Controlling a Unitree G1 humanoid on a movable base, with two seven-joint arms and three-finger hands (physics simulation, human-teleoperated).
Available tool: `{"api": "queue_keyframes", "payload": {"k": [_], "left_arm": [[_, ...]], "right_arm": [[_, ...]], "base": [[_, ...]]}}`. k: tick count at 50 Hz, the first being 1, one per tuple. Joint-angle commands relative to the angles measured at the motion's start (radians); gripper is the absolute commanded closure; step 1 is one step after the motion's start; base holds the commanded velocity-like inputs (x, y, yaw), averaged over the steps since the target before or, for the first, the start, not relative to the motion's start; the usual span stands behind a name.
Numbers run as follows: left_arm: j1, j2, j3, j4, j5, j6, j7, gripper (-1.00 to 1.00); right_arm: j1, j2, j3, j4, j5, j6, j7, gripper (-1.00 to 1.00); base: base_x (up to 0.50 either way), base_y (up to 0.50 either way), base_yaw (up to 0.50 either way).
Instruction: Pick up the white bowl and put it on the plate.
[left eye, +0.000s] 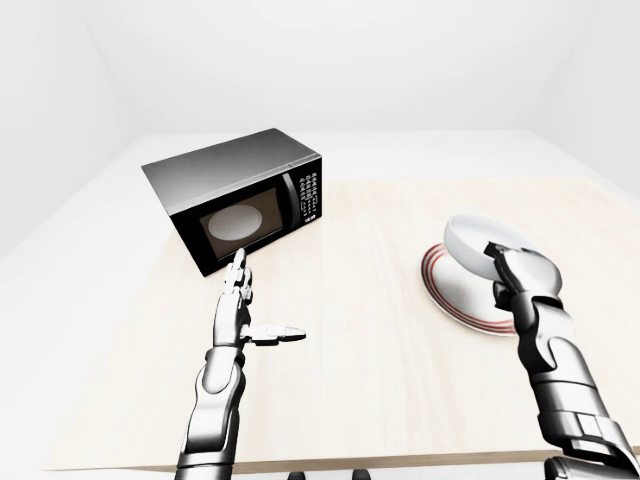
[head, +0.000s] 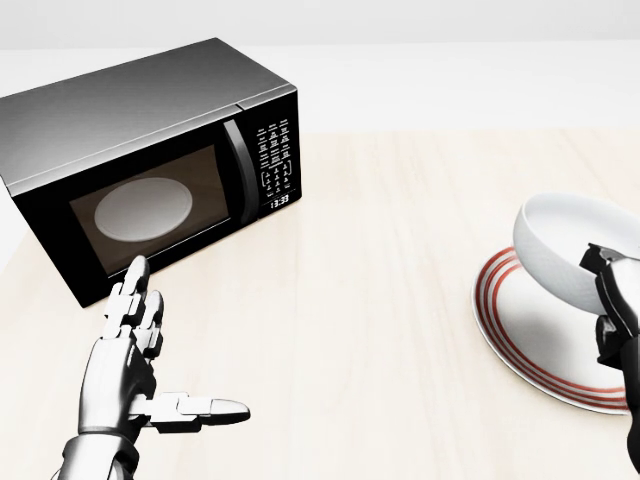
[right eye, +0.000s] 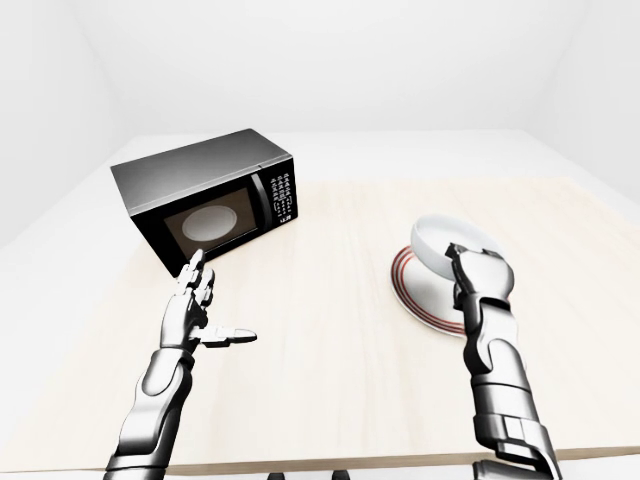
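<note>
White bowl (head: 572, 246) gripped at its rim by right hand (head: 618, 300), tilted over the red-ringed plate (head: 530, 335) — pickup done, set-down and release left. Left hand (head: 135, 365) splayed, holding nothing.

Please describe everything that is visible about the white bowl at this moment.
The white bowl is plain, smooth and glossy, like glazed ceramic, with a round rim and an empty inside. It is tilted, its opening facing up and toward the right of the head view. The right hand grips its near rim and holds it over the plate, a white plate with red rings. Whether the bowl's bottom touches the plate cannot be told.
</note>
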Motion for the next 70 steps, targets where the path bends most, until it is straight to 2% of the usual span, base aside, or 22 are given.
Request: {"api": "queue_keyframes", "payload": {"k": [1, 27, 43, 70], "left_arm": [[0.000, 0.000, 0.000, 0.000, 0.000, 0.000, 0.000, -1.00], [0.000, 0.000, 0.000, 0.000, 0.000, 0.000, 0.000, -1.00], [0.000, 0.000, 0.000, 0.000, 0.000, 0.000, 0.000, -1.00], [0.000, 0.000, 0.000, 0.000, 0.000, 0.000, 0.000, -1.00]], "right_arm": [[0.023, -0.016, -0.028, -0.010, 0.038, 0.000, -0.035, 1.00], [-0.037, -0.030, 0.003, 0.107, 0.054, 0.000, -0.075, 1.00], [-0.127, -0.039, 0.045, 0.243, 0.070, 0.000, -0.117, 1.00], [-0.127, -0.042, 0.069, 0.332, 0.094, 0.000, -0.173, 1.00]], "base": [[0.00, 0.00, 0.00], [0.00, 0.00, 0.00], [0.00, 0.00, 0.00], [0.00, 0.00, 0.00]]}}
